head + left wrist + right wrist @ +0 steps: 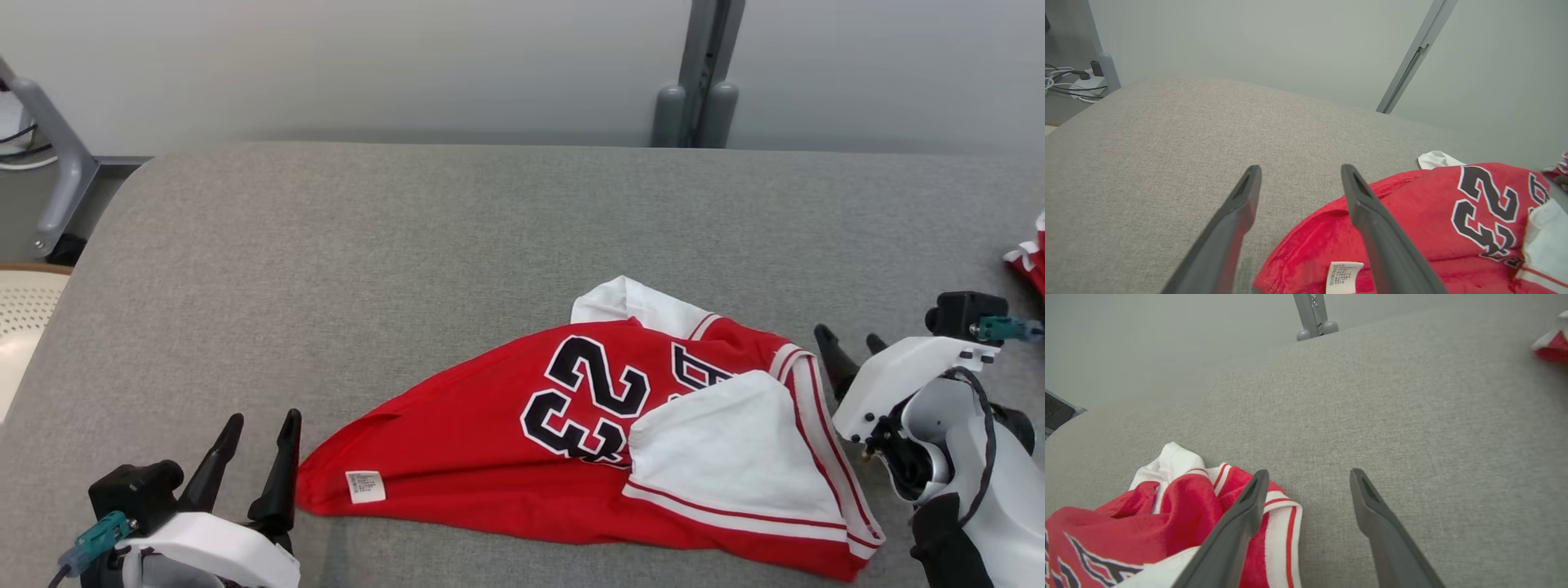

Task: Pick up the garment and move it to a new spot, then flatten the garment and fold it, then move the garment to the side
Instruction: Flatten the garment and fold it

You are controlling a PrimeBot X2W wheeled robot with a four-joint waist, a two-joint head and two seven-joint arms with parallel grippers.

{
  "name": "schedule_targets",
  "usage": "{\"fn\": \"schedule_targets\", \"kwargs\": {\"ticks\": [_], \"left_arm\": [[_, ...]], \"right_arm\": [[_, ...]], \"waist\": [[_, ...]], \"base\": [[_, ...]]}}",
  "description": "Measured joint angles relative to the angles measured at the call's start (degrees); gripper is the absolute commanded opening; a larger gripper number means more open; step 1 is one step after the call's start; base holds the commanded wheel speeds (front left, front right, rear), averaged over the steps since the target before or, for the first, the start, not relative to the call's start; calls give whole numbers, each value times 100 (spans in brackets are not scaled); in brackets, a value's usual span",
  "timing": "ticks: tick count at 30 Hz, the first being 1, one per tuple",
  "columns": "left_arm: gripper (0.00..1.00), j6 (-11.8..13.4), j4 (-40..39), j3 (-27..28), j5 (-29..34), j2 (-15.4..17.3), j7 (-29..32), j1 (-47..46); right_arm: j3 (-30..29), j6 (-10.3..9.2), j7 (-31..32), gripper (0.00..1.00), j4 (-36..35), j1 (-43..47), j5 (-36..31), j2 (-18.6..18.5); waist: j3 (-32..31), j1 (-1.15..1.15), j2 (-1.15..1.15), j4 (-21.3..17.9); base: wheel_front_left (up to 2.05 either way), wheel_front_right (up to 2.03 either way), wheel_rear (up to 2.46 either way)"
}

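Head view: crumpled red-and-white jersey garment w/ black 23 (506,441) lies on grey fabric table (408,245), near its front edge, between L gripper (265,418) and R gripper (847,335). Both spread wide, holding nothing. Step, prob.: first pick-up. Next: drop onto the cloth edges and pinch. Red-white cloth at far right (1030,257) is cut off; the jersey's under-layers are hidden.
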Motion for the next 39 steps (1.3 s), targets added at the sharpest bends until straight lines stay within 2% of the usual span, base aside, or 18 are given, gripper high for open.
{"fn": "schedule_targets", "kwargs": {"ticks": [5,9,10,11,12,16,24,39], "left_arm": [[100,-56,96,8,-1,-13,-4,-69],[100,-69,145,9,-1,-43,-5,-76],[100,-75,162,11,0,-45,-8,-77],[100,-76,176,9,0,-51,-14,-79],[100,-97,192,9,0,-56,-15,-79],[100,-101,230,13,8,-74,-31,-100],[100,-210,189,36,74,-82,-38,-267],[100,-571,324,107,227,-90,-55,-812]], "right_arm": [[-177,0,776,100,865,-426,181,136],[-171,-1,1026,100,1129,-572,349,193],[-148,-1,1038,42,1160,-585,374,205],[-116,-1,1051,9,1177,-593,411,216],[-78,0,1056,0,1184,-597,435,226],[51,0,924,0,1172,-620,501,175],[-16,0,225,0,1221,-1318,280,-56],[-619,0,-950,0,2369,-3080,-612,-492]], "waist": [[86,0,0,250],[121,0,0,378],[124,0,0,395],[124,0,0,405],[120,0,0,411],[123,0,0,411],[458,0,0,467],[1323,0,0,854]], "base": [[0,0,0],[0,0,0],[0,0,0],[0,0,0],[0,0,0],[0,0,0],[0,0,0],[0,0,0]]}}
